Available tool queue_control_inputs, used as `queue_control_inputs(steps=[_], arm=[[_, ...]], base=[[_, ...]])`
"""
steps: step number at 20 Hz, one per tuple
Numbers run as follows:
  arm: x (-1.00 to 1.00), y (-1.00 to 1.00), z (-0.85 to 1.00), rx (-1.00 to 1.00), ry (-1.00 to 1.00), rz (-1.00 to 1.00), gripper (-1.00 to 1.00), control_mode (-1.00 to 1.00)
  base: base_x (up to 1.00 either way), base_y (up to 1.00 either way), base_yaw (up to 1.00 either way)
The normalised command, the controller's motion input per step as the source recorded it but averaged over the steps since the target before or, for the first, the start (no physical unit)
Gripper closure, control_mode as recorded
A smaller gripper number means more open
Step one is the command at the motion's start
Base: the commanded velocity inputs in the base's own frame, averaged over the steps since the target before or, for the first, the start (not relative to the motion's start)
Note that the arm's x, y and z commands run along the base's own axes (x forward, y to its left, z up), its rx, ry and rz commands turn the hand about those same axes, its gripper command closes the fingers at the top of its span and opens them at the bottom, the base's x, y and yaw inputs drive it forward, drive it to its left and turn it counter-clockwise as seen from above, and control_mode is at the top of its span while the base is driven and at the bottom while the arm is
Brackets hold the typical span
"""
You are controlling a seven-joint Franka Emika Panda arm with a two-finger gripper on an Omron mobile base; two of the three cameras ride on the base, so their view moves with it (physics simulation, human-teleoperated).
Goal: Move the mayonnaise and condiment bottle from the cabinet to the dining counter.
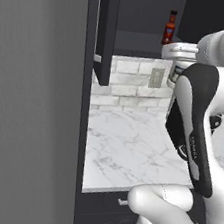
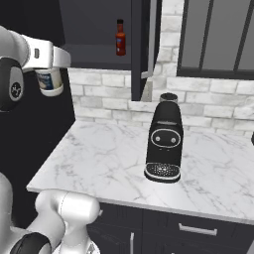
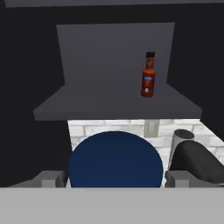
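The mayonnaise [image 2: 50, 82], a squat white jar with a blue label band (writing unreadable), hangs upright in the two-finger gripper [image 2: 49, 74] in the right base view, forearm level. From the left, the red condiment bottle [image 1: 170, 28] stands upright on the open black cabinet [image 1: 107, 30] shelf. From the hand, wide-set fingers [image 3: 49, 178] clasp the jar's navy lid, facing the camera.
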Motion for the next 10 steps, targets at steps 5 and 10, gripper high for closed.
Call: queue_control_inputs(steps=[5,10], arm=[[-0.38,-0.06,-0.35,0.0,0.14,-0.01,1.0,-1.0],[-0.46,-0.09,-0.45,0.0,0.14,0.0,1.0,-1.0]], base=[[0.0,0.0,0.0],[0.0,0.0,0.0]])
